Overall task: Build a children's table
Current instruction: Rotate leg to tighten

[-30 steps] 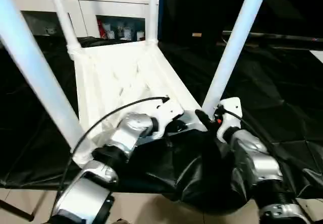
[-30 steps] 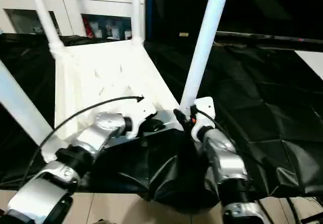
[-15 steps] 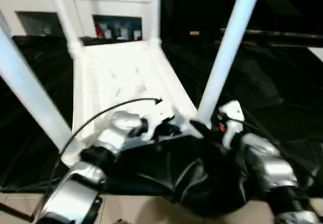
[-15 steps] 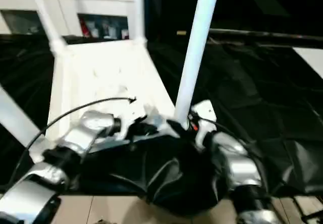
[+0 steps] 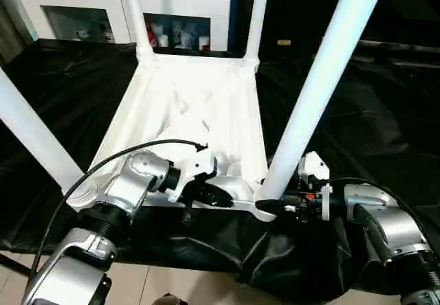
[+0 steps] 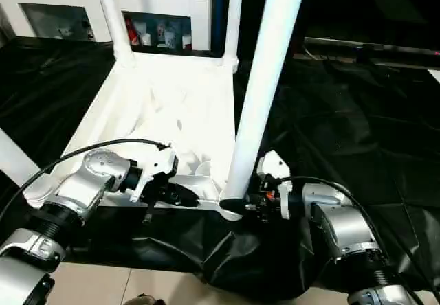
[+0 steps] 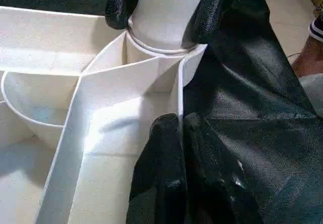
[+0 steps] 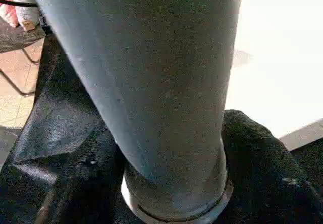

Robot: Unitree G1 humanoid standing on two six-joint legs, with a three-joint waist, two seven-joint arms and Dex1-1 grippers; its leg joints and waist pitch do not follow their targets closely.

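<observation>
The children's table lies upside down: its white ribbed tabletop (image 5: pixel 199 113) rests on the black-draped work table, with the legs rising from the corner sockets. My left gripper (image 5: pixel 216 196) is shut on the tabletop's near rim (image 7: pixel 177 103), pinching the thin wall between both fingers (image 7: pixel 161 153). My right gripper (image 5: pixel 271 205) reaches in from the right and clasps the foot of the near right leg (image 5: pixel 316 92) just above its socket. One black finger (image 8: pixel 262 183) presses on each side of that leg (image 8: pixel 161 82). The near left leg (image 5: pixel 31 133) and two far legs (image 5: pixel 134 16) stand untouched.
The black cloth (image 5: pixel 289 264) bunches and hangs over the work table's front edge below both grippers, above pale floor tiles. A white cabinet (image 5: pixel 172 3) with small items on its shelves stands behind. Part of a person (image 7: pixel 309 62) shows beside the table.
The whole picture has shifted with the head. My right forearm now lies lower and comes in from the right, its fingers still at the leg's foot. The left gripper keeps its hold on the rim.
</observation>
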